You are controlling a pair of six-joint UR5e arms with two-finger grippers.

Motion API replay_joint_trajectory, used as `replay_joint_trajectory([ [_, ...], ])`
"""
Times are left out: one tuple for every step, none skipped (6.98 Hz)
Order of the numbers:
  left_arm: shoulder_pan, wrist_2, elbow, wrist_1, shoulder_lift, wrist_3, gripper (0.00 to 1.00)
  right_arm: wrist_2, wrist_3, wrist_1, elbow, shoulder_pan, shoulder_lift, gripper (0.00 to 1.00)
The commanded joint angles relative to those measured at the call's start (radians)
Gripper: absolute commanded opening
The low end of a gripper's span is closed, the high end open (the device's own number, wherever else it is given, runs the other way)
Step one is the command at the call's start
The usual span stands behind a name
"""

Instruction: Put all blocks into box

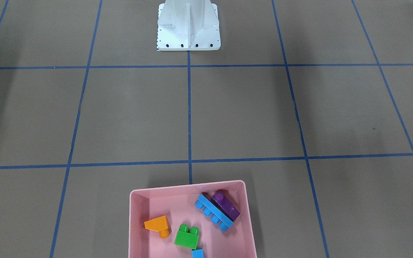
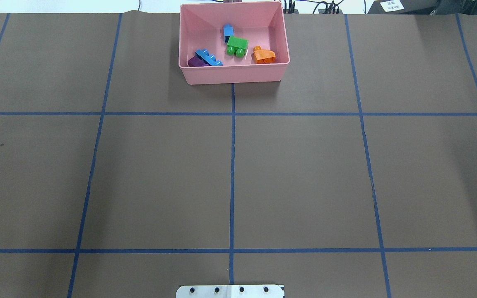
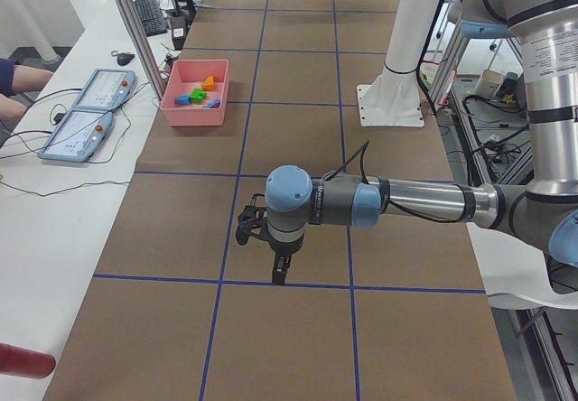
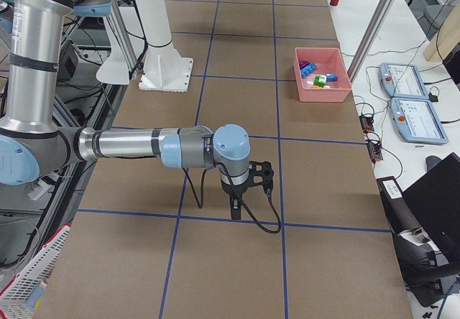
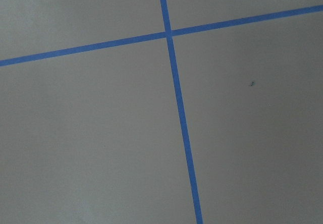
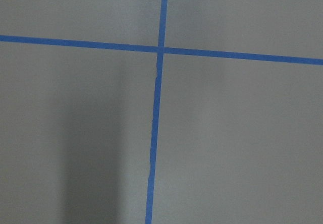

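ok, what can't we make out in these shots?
left gripper: only in the exterior left view, small; open or shut unclear.
right gripper: only in the exterior right view; same.
small blue block: cut by the front-facing view's bottom edge.
purple block: overhead, partly behind the box's near wall.

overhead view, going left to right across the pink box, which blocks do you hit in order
purple block → long blue block → green block → orange block; small blue block overlaps the green one sideways, so it is left out
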Motion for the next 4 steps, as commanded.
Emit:
replay_joint_trajectory([
  [0.0, 0.0, 0.0, 0.0, 0.0, 0.0, 1.0, 0.0, 0.0, 0.001, -0.002, -0.001, 0.0, 1.0],
  [0.0, 0.0, 0.0, 0.0, 0.0, 0.0, 1.0, 0.0, 0.0, 0.001, -0.002, -0.002, -0.002, 1.0],
  [0.0, 0.0, 0.0, 0.0, 0.0, 0.0, 1.0, 0.0, 0.0, 0.001, -0.002, -0.004, -0.003, 1.0],
  [0.0, 0.0, 0.002, 0.0, 0.0, 0.0, 1.0, 0.0, 0.0, 0.001, -0.002, -0.006, -0.003, 1.0],
])
